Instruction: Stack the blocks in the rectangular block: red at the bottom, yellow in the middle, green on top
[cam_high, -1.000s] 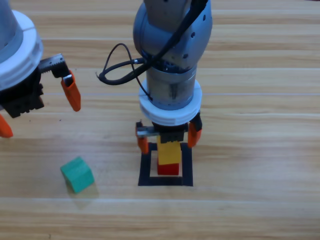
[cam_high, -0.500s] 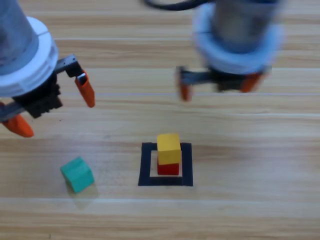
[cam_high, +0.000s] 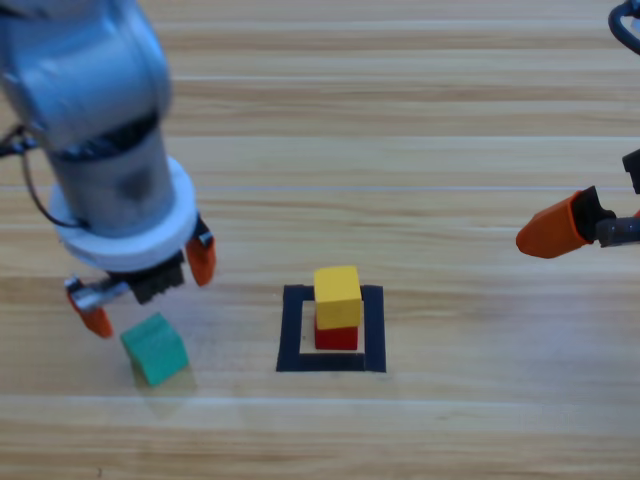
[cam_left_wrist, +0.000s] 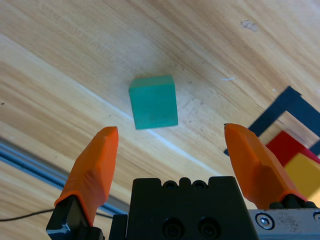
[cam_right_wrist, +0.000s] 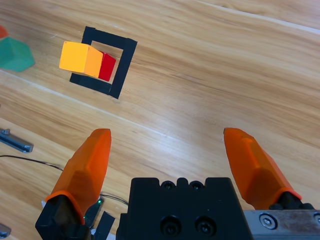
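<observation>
1. We see the left tool (cam_high: 148, 292) low over the desk (cam_high: 450, 150), just above the green cube (cam_high: 155, 348) in the high view, jaws spread wide and gripping nothing.
2. In the left wrist view the green cube (cam_left_wrist: 153, 101) sits on the wood ahead of the tool (cam_left_wrist: 175, 160), roughly between the two orange tips but not touching either; it lies turned at an angle to the planks.
3. Yellow cube (cam_high: 338, 297) sits on top of the red cube (cam_high: 337, 336), both inside the black tape square (cam_high: 373, 330) near mid-desk. Yellow is shifted a bit off the red, not flush.
4. Green cube is well left of the tape square, outside it.
5. Right tool (cam_right_wrist: 170, 160) is pulled back at the right edge; in the high view only one orange tip shows. Its wrist view shows jaws wide apart, empty, w/ the stack and tape square (cam_right_wrist: 120, 70) far off at upper left.
</observation>
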